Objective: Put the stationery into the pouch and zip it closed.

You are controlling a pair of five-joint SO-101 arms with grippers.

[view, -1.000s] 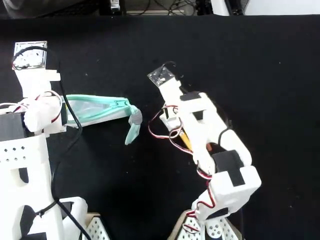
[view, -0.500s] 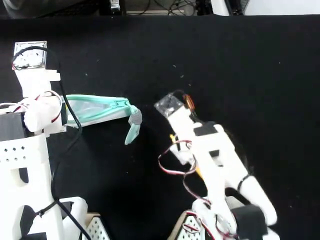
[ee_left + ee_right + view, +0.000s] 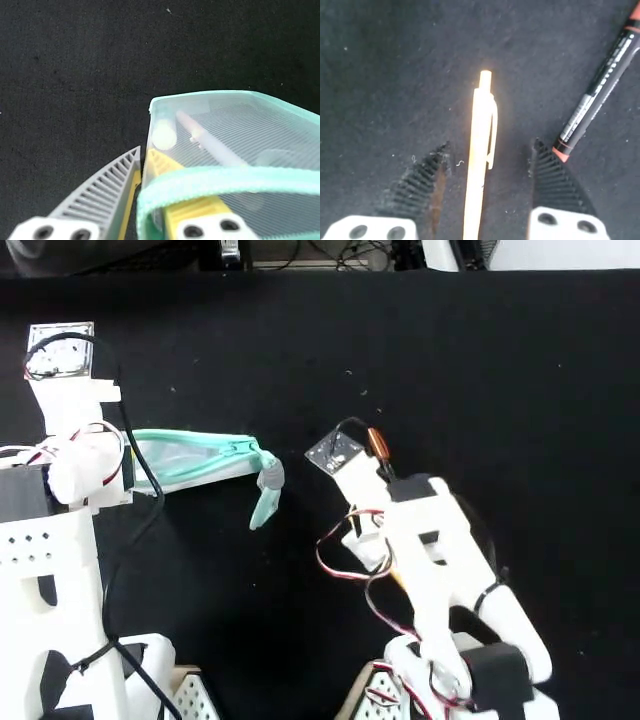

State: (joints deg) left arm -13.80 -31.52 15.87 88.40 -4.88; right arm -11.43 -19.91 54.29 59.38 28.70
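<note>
We've got left jaws clamped on the pouch [image 3: 235, 130] to steady it, right jaws spread wide astride the pen [image 3: 482, 110] for pickup.

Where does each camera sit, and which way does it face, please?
High view: fixed above, looking down on the table; left arm and right arm show.
Left wrist view: on the left arm, facing the pouch; left tool clamps its wall.
Right wrist view: on the right arm, facing a pen and marker; open right tool straddles the pen.
Shared: high and left wrist views both show the pouch.
</note>
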